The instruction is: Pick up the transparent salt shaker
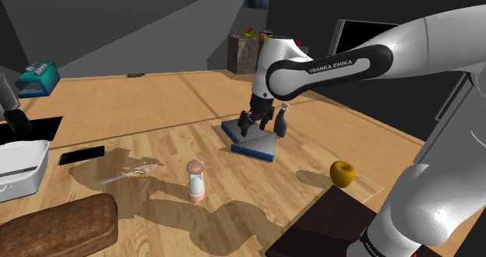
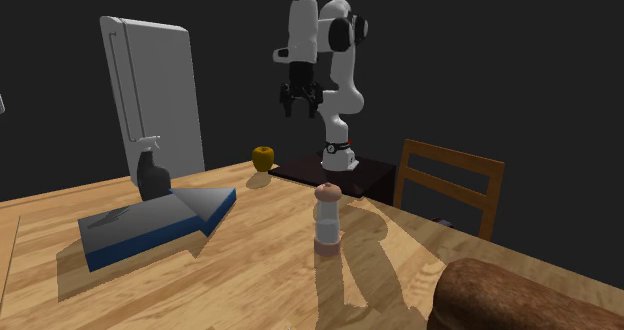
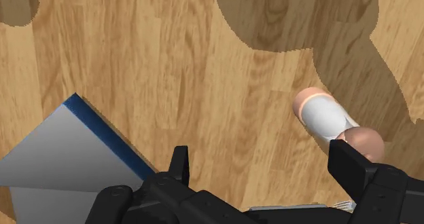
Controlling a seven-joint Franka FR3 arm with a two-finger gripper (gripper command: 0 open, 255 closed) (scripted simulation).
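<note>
Wrist view had my tool (image 3: 265, 163) open and empty above the worktop (image 3: 170, 53), with the salt shaker (image 3: 325, 116) standing upright off to one side, not inside the gap, so I reckoned I needed to centre over its cap before dropping straight down.

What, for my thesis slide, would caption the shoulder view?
Open gripper hovers over a blue-edged grey arrow-shaped block while the pink-capped salt shaker stands untouched nearby on the wooden table.
</note>
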